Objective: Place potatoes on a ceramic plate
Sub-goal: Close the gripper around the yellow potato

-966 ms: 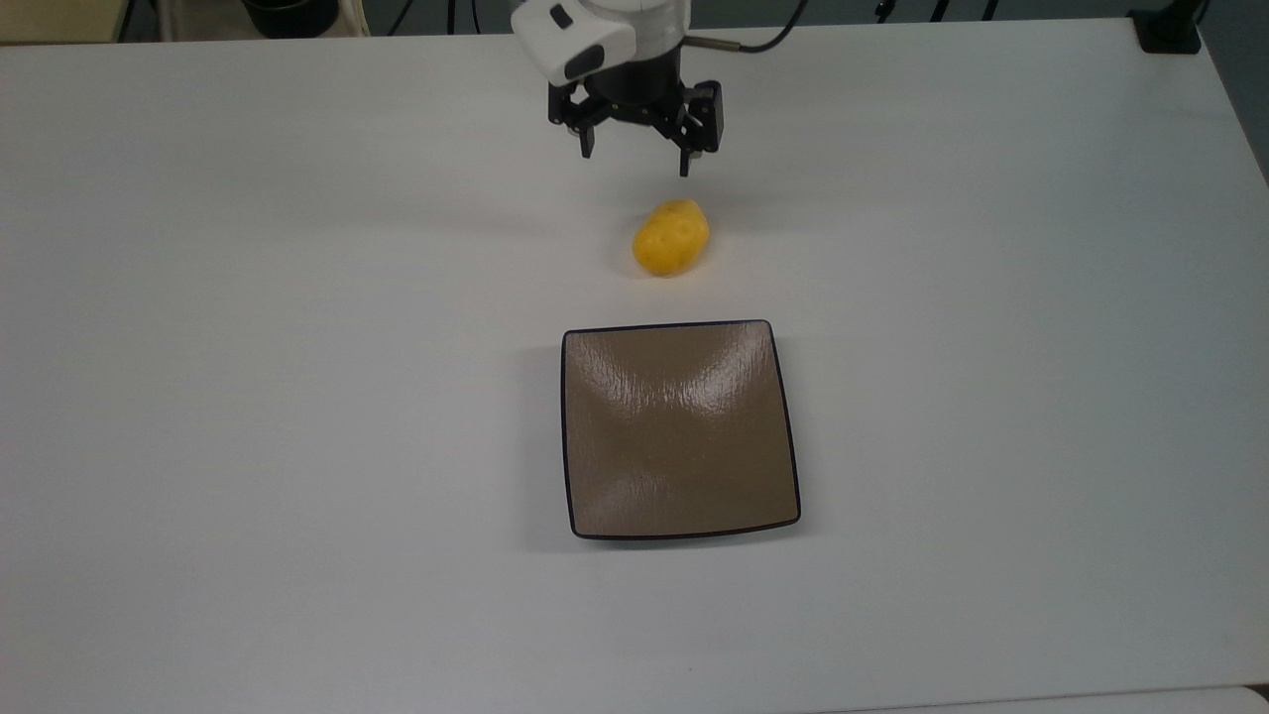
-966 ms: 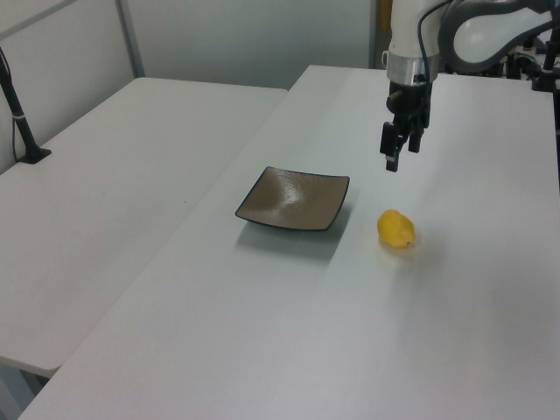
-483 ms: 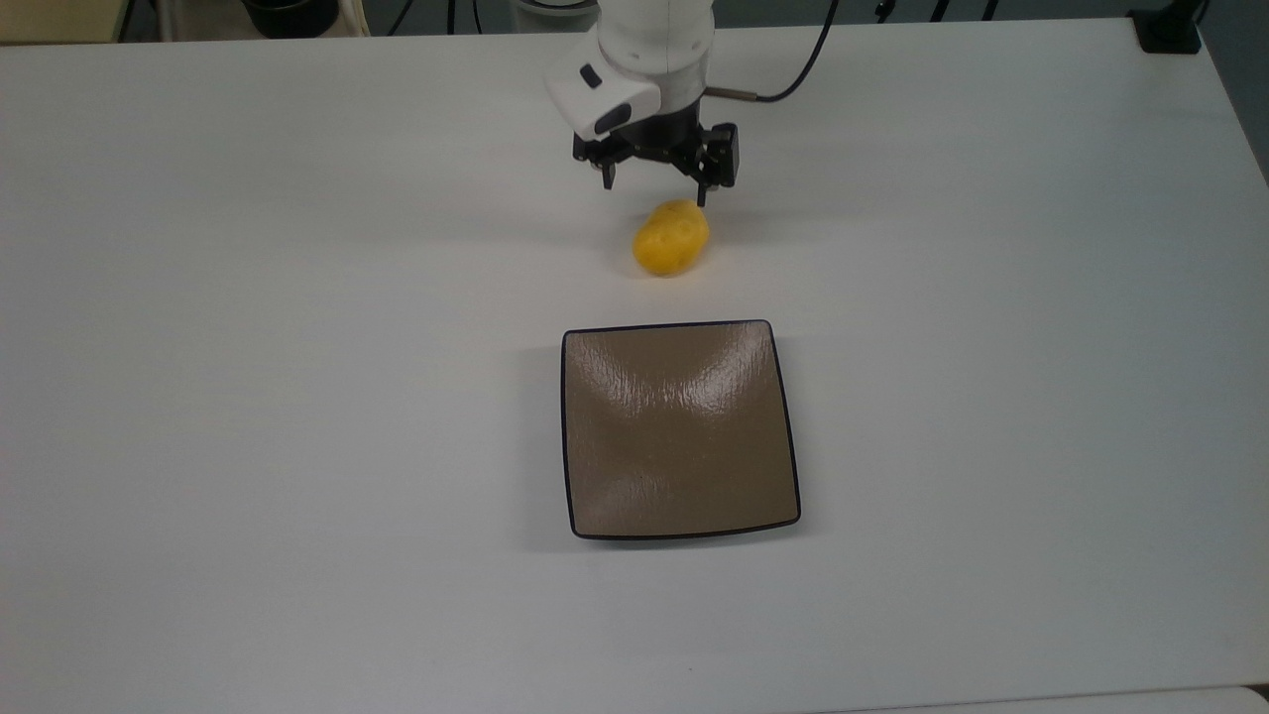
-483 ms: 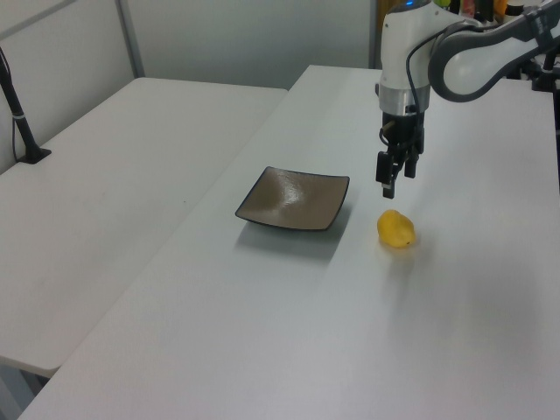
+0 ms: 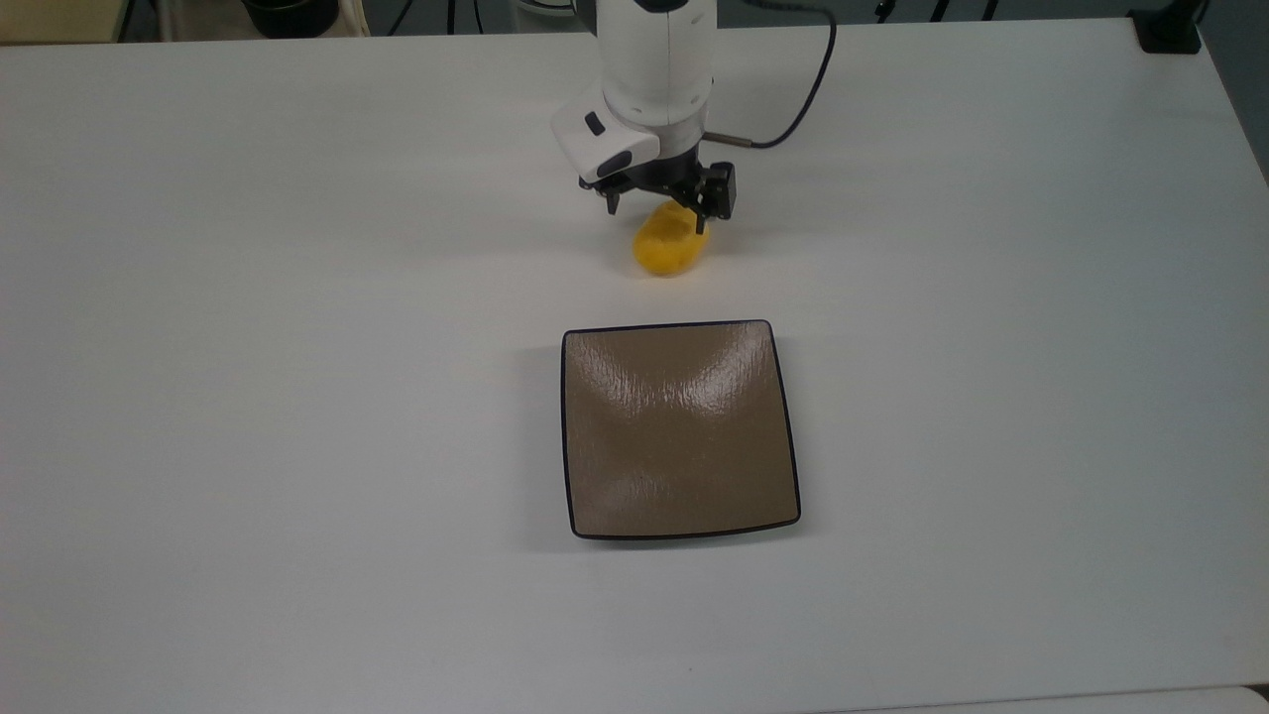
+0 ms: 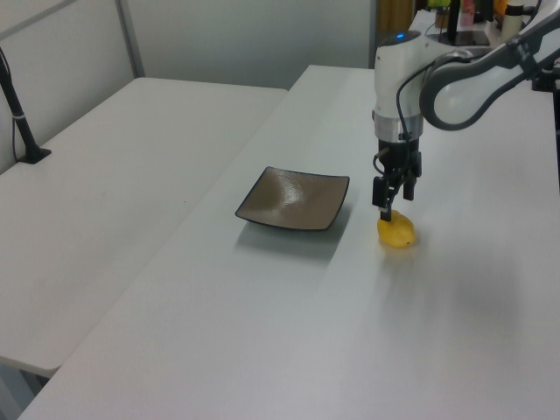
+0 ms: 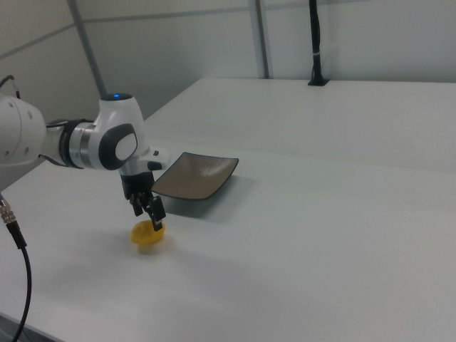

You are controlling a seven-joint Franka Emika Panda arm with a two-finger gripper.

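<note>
Potato (image 5: 666, 250), small bright-yellow oval, apparently between spread jaws, plate (image 5: 680, 429) bare.

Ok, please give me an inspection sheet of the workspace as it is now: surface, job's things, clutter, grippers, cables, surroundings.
Surface: white table, bare apart from the job's things.
Job's things: yellow potato lies on the table, apart from the plate. Brown square plate has nothing on it.
Clutter: nothing seen.
Grippers: gripper is low over the potato, jaws open, one on each side of its far end; not closed on it.
Cables: black cable runs from the wrist to the table's far edge in the top view.
Surroundings: second white table beside this one, with a black post on it; grey wall behind.
</note>
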